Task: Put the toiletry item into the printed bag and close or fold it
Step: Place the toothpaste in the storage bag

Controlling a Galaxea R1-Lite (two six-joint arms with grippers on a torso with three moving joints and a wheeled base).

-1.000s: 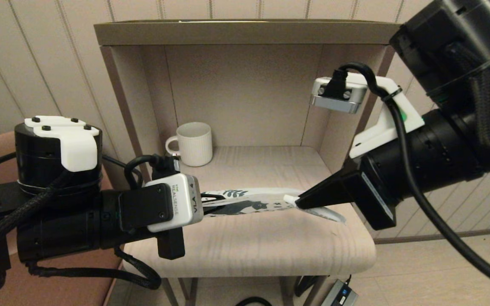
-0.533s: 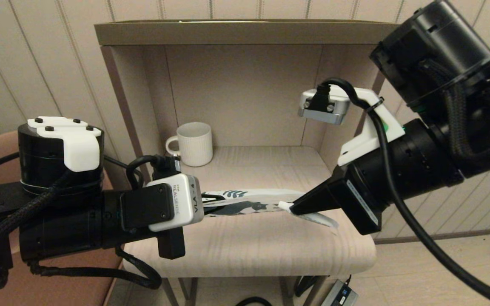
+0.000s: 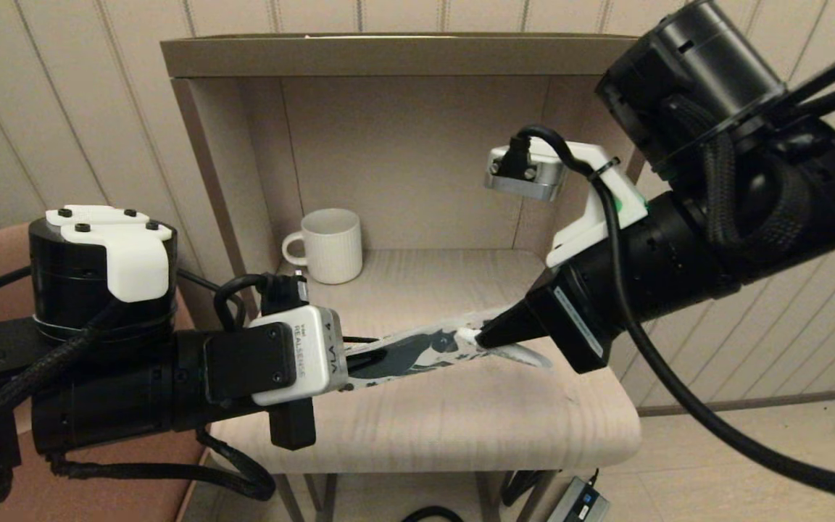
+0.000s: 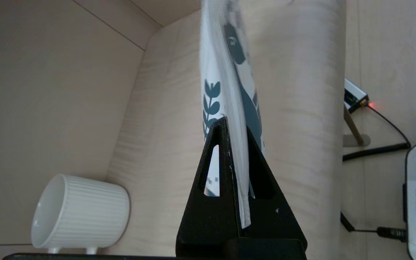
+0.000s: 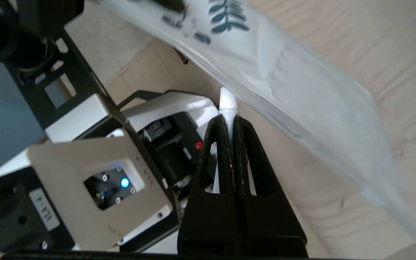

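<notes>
Left gripper [image 4: 235, 122] clamps printed bag [image 3: 417, 348] edge; right gripper [image 5: 231, 121] pinches toothpaste tube [image 5: 226, 103] beside it.

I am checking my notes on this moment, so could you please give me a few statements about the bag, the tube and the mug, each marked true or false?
1. The left gripper is clamped on the printed bag. True.
2. The right gripper is open and holds nothing. False: it is shut on a white capped tube.
3. The white ribbed mug stands at the back left of the shelf. True.
4. The bag lies flat on the shelf. False: it is held up off it.
5. The tube sits inside the mug. False: its cap is beside the bag.
</notes>
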